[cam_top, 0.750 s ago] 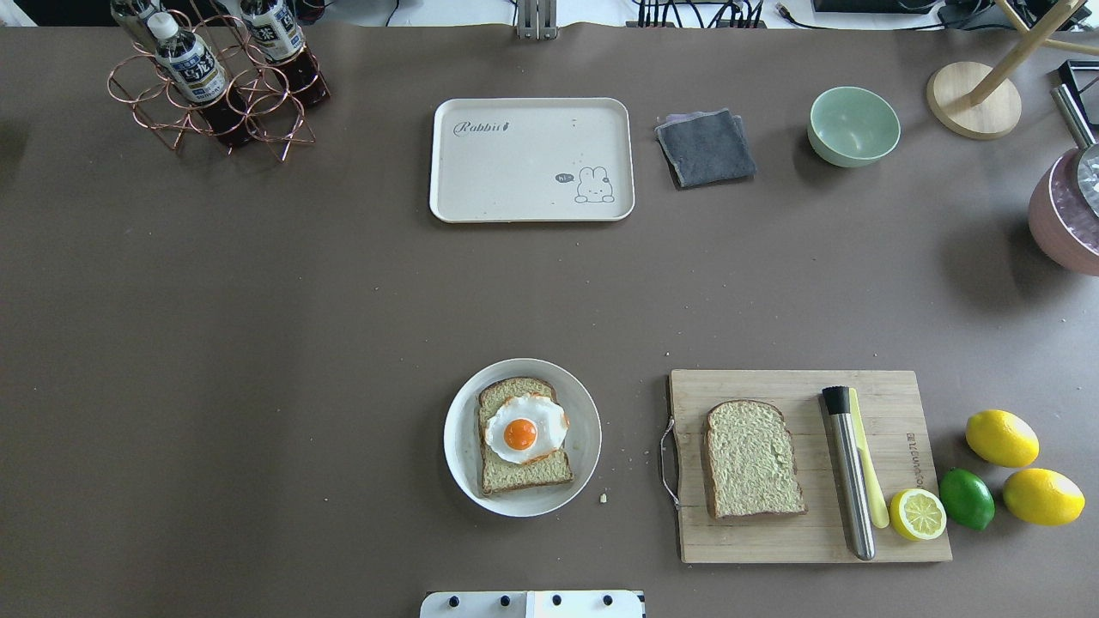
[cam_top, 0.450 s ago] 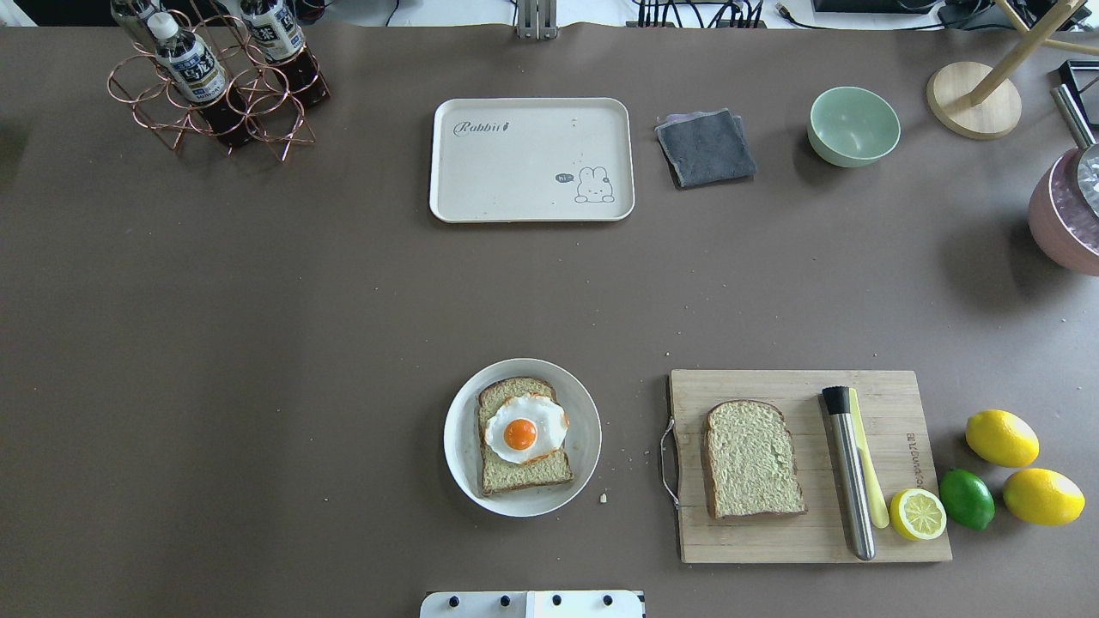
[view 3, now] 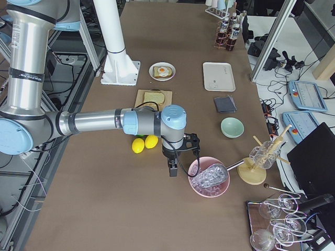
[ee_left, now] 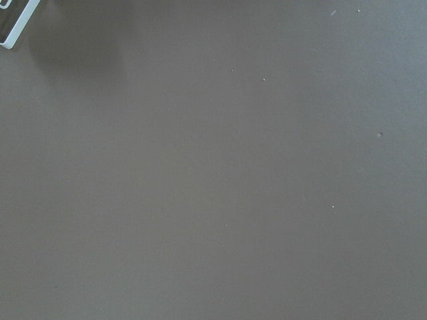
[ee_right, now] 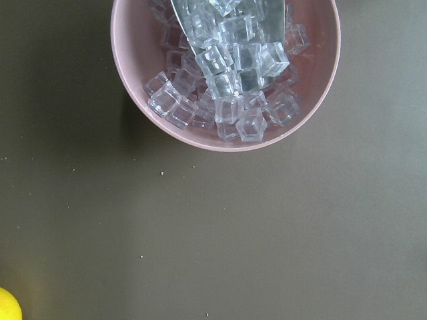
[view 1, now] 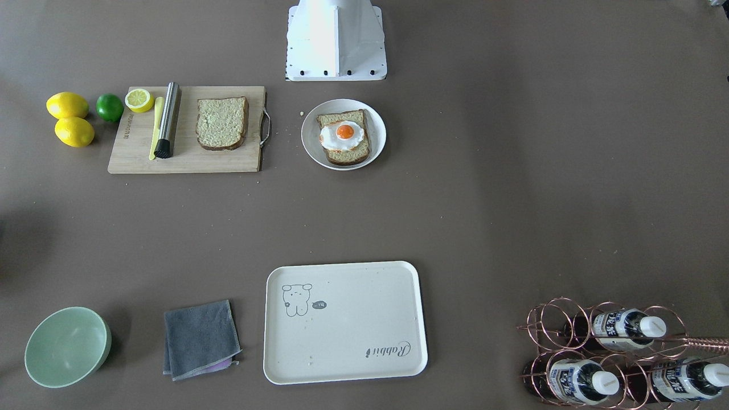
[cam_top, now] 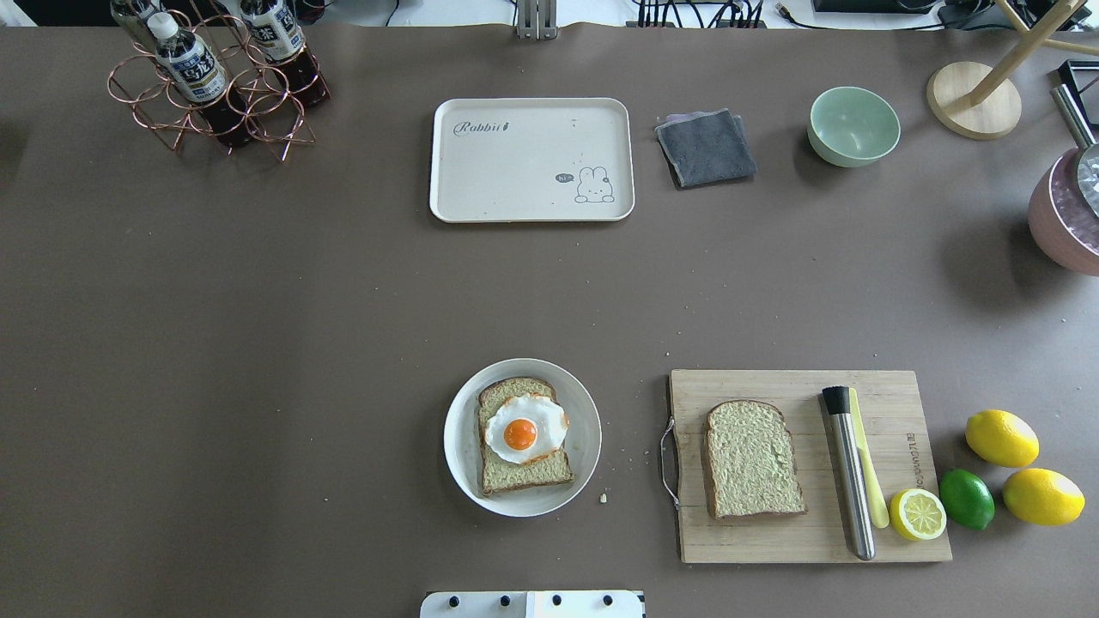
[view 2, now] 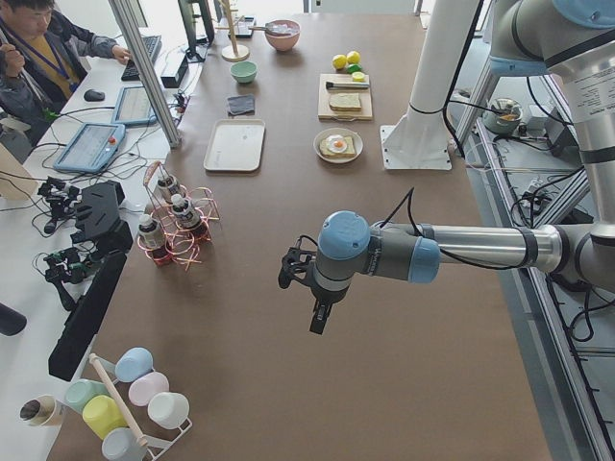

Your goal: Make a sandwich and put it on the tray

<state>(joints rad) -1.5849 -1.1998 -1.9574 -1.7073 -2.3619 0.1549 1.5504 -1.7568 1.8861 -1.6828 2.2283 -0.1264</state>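
A round white plate [cam_top: 459,468] holds one bread slice [cam_top: 519,472] with a fried egg [cam_top: 525,427] on top; it also shows in the front-facing view [view 1: 310,145]. A second bread slice [cam_top: 754,459] lies on the wooden cutting board [cam_top: 773,545]. The cream tray [cam_top: 515,172] is empty at the table's far side. My left gripper [view 2: 317,322] hangs over bare table far to the left. My right gripper [view 3: 171,170] hangs beside a pink bowl, far to the right. I cannot tell whether either is open or shut.
On the board lie a steel muddler [cam_top: 848,470], a yellow knife [cam_top: 870,481] and a lemon half [cam_top: 917,513]. Lemons [cam_top: 1001,438] and a lime [cam_top: 966,498] sit right of it. A grey cloth [cam_top: 706,148], green bowl [cam_top: 853,126], bottle rack [cam_top: 215,81] and pink bowl of ice [ee_right: 227,73] stand around.
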